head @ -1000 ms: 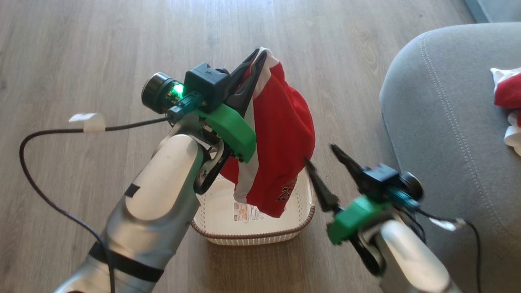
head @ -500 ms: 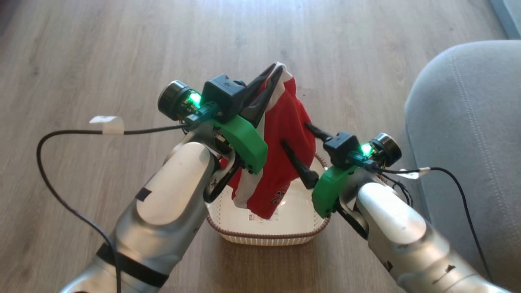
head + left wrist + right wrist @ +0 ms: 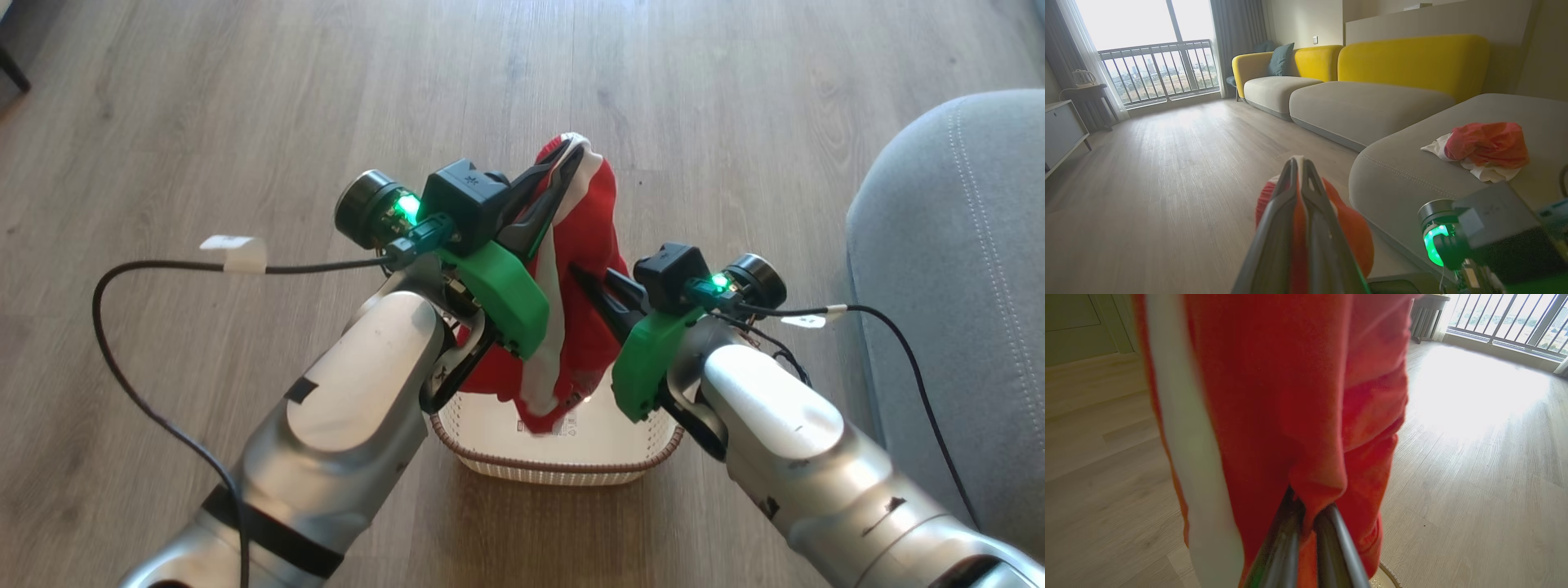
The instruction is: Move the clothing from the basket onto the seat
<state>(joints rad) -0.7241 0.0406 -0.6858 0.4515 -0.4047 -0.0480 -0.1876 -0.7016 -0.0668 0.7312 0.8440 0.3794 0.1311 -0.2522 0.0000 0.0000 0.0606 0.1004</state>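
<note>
Above the basket [image 3: 563, 472], near the seat [image 3: 939, 245] edge, open floor [image 3: 245, 122] around — left gripper [image 3: 571, 153] and right gripper [image 3: 583, 278] both clamped on 1 red garment [image 3: 592, 237].

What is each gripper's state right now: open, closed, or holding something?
Left gripper: closed on the red garment's top edge.
Right gripper: closed on the same garment, lower down.

This is a living room in a home. There is a big yellow and grey sofa [image 3: 1412, 61] with a blue-green pillow [image 3: 1281, 59], a wooden floor [image 3: 1167, 163], long curtains [image 3: 1237, 36] and a tall window [image 3: 1126, 20] with a balcony rail [image 3: 1159, 61] outside. A kettle [image 3: 1084, 77] stands on a small table [image 3: 1090, 92] nearby
</note>
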